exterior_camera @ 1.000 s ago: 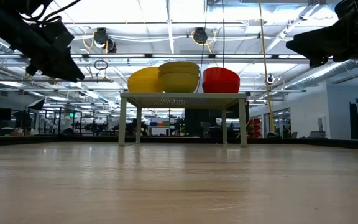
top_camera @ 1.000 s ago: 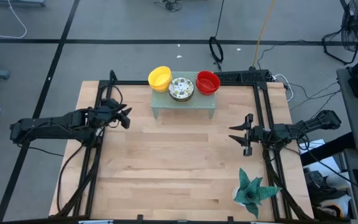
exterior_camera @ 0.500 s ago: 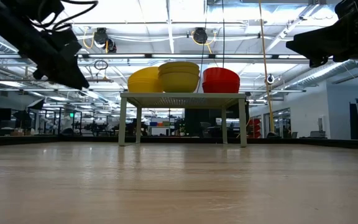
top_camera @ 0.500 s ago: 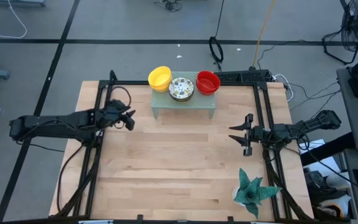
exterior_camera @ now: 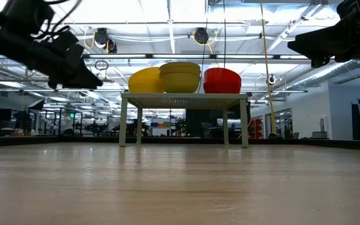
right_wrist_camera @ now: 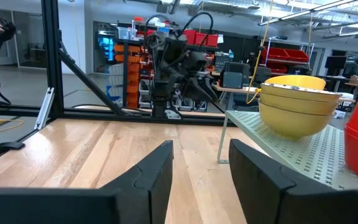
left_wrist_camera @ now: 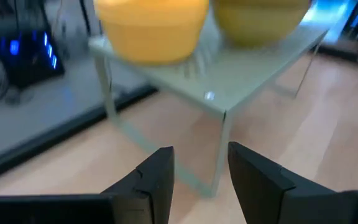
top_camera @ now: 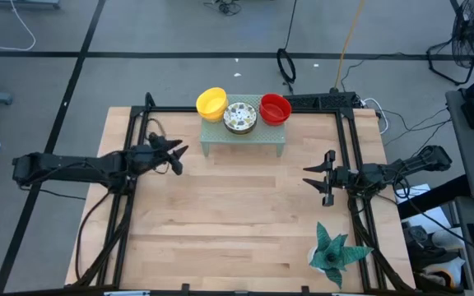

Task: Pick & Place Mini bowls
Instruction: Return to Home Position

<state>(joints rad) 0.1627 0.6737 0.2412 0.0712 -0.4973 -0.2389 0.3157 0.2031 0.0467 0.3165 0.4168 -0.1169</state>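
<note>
Ahead of left gripper (top_camera: 178, 158) jaws — yellow, speckled-white, red mini bowls (top_camera: 239, 117) on rack (top_camera: 245, 145) | left, right gripper (top_camera: 313, 176) jaws parted, empty | left gripper moved rackward.

A pale green rack (top_camera: 245, 142) with little holes stood on thin legs at the far side of the wooden table (top_camera: 237, 222). A green spiky plant (top_camera: 334, 253) sat near the right front corner, well apart from the rack. A black cable loop (top_camera: 286, 64) lay on the grey floor (top_camera: 138, 74) behind the table.
</note>
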